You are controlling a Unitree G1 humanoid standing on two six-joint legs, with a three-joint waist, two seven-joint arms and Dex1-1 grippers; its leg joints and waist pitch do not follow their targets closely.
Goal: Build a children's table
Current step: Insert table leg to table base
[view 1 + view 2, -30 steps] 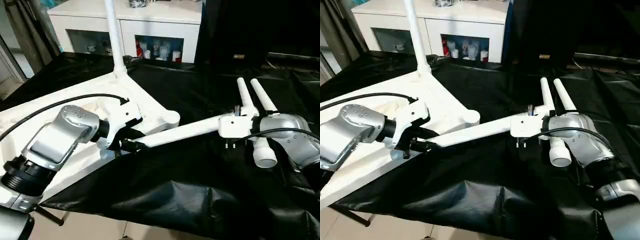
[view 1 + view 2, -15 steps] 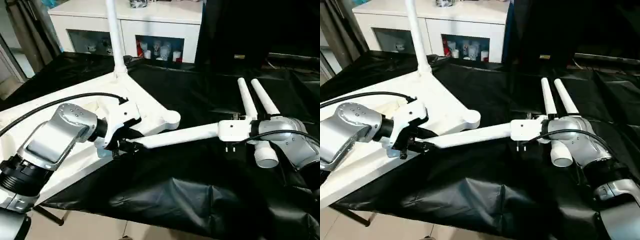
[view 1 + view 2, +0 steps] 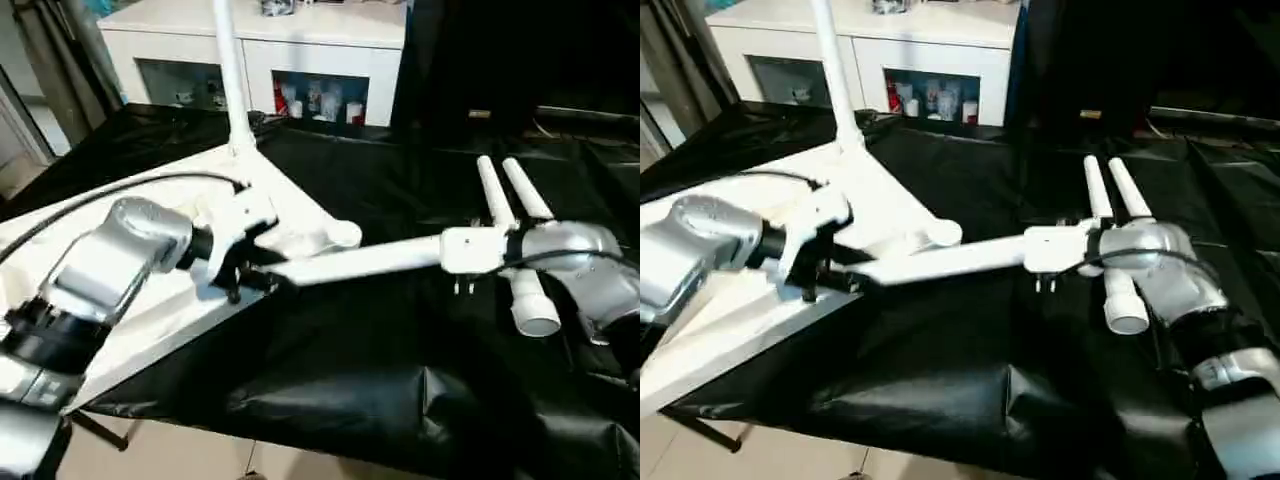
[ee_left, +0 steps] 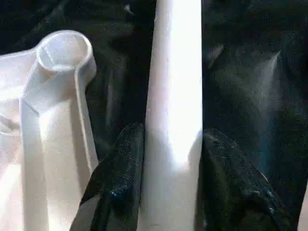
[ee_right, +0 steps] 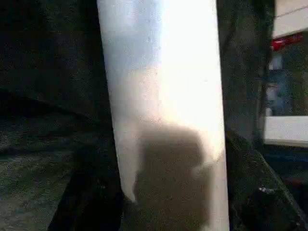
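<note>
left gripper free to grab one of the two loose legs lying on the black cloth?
Probably not: the left gripper is clamped on the leg held with the right gripper, and the loose legs lie beyond the right arm.

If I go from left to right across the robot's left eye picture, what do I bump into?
Left hand → tabletop corner socket → the long leg both hands hold → right hand → two loose legs.

Black cloth [image 3: 380, 370] covers the whole work surface, kinda wrinkly near the front. Behind it sits a white cabinet [image 3: 310, 40] with glass-fronted compartments full of small stuff. Pale tiled floor [image 3: 170, 455] below, everything behind on the right is dark.
</note>
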